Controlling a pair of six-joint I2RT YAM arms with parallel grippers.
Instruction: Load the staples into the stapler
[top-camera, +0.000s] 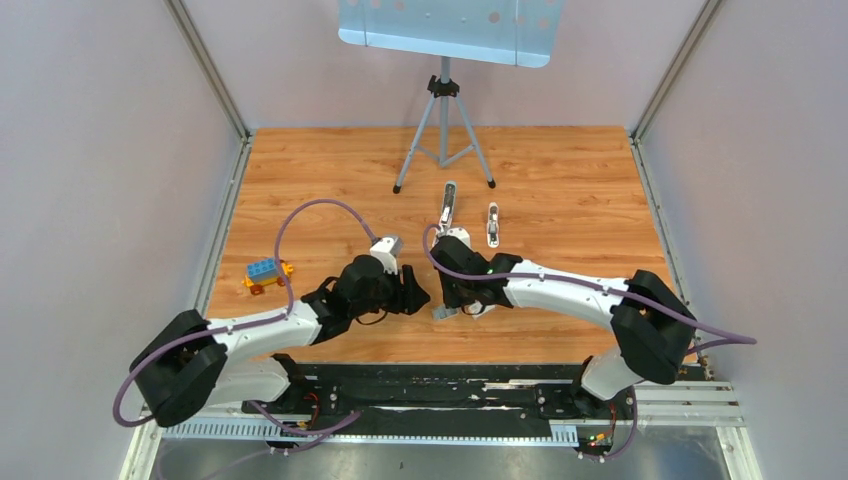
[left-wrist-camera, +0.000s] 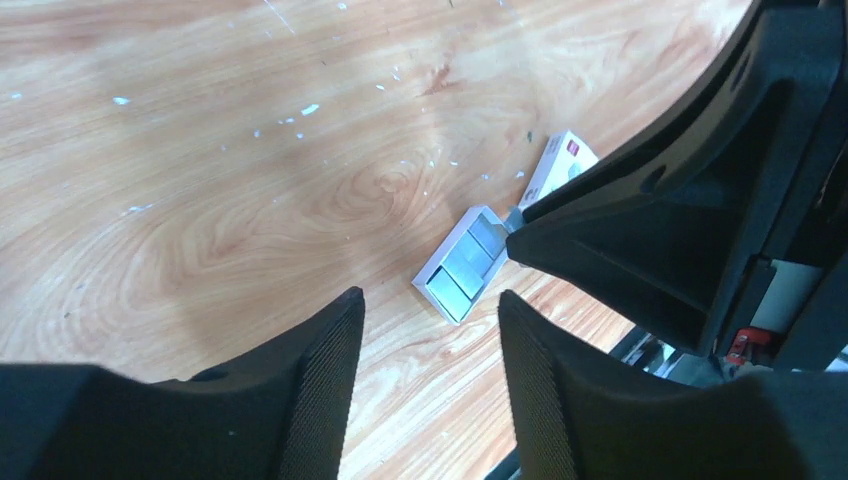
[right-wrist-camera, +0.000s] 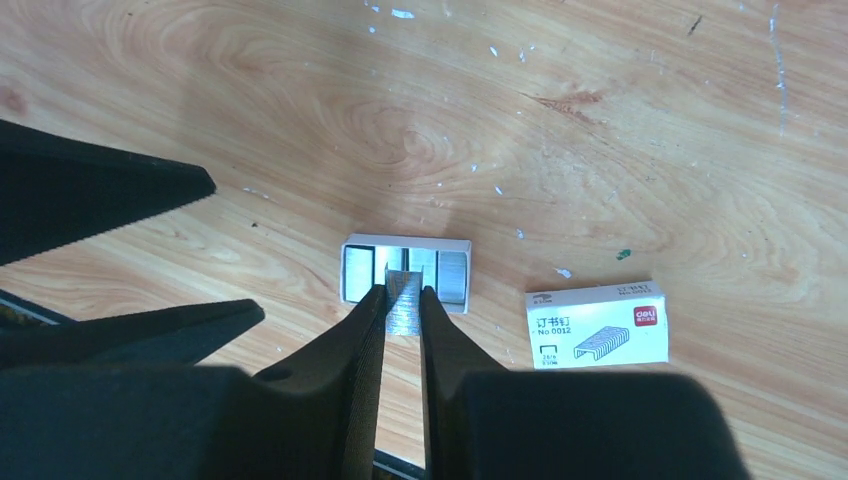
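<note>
Staples, a tiny grey metallic strip (right-wrist-camera: 404, 298), sit pinched in the right end effector (right-wrist-camera: 403, 300) over their white tray (right-wrist-camera: 455, 243); lift straight, steadily. Left end effector (left-wrist-camera: 430, 330) hovers open.

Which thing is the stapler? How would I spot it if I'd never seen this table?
Find the tripod at the far middle of the wooden table. Just in front of its legs lie two slim pale pieces side by side; the stapler is the left, longer one. Its neighbour is shorter.
</note>
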